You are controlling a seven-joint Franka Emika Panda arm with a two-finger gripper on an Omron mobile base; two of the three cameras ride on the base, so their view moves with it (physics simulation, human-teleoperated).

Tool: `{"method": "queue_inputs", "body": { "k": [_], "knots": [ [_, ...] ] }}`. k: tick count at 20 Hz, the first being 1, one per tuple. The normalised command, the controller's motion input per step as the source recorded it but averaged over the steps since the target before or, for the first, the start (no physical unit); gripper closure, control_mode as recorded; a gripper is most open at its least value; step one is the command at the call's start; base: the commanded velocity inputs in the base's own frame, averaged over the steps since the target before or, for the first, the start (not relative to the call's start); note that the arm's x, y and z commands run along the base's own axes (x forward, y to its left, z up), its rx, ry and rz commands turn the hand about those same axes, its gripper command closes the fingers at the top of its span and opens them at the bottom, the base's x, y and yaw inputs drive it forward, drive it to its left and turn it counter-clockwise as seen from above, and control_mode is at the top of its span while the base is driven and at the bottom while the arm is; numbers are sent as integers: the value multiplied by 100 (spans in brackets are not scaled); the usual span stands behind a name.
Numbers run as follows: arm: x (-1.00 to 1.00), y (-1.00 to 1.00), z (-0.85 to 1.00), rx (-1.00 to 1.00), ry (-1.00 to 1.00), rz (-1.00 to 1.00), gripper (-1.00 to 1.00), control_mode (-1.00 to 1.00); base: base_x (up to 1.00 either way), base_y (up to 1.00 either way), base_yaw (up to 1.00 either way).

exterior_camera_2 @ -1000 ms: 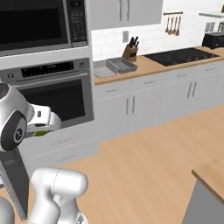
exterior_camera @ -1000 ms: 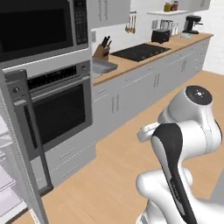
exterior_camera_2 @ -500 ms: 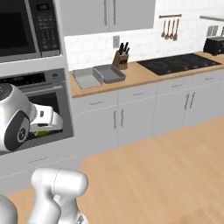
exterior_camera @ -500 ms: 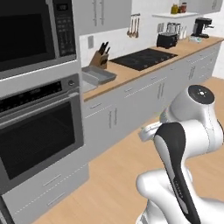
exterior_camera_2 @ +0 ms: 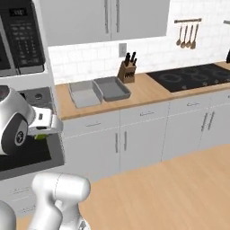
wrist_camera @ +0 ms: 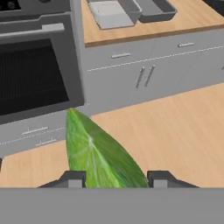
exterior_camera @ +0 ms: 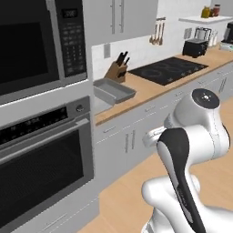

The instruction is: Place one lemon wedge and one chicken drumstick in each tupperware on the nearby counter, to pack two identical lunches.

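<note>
My gripper is shut on a green lemon wedge, which stands up between the fingertips in the hand view. From the right base view a bit of the lemon wedge shows under the gripper, held in front of the oven. Two grey tupperwares sit side by side on the wooden counter, both empty. They appear again at the top of the hand view as tupperwares. In the left base view one tupperware lies beside the knife block. The chicken drumsticks are out of view.
A wall oven with a microwave above it stands left of the counter. A knife block sits behind the containers, a black cooktop lies to the right, and a toaster further along. Open wooden floor spreads before the cabinets.
The whole picture has shifted: the base has driven and turned, so the counter with the tupperwares is closer and more central. The lemon wedge stays in the gripper.
</note>
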Motion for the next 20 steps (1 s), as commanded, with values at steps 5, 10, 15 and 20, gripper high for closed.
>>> {"method": "queue_inputs", "body": {
  "k": [5, 10, 15, 20],
  "knots": [
    [0, 0, 0, 0, 0, 0, 100, 100, 100, -57, 18],
    [0, 0, 0, 0, 0, 0, 100, 100, 100, -31, 18],
    [0, 0, 0, 0, 0, 0, 100, 100, 100, -16, 33],
    [40, -8, -6, 0, 4, 8, 100, -100, 60, -5, 15]
  ]
}}
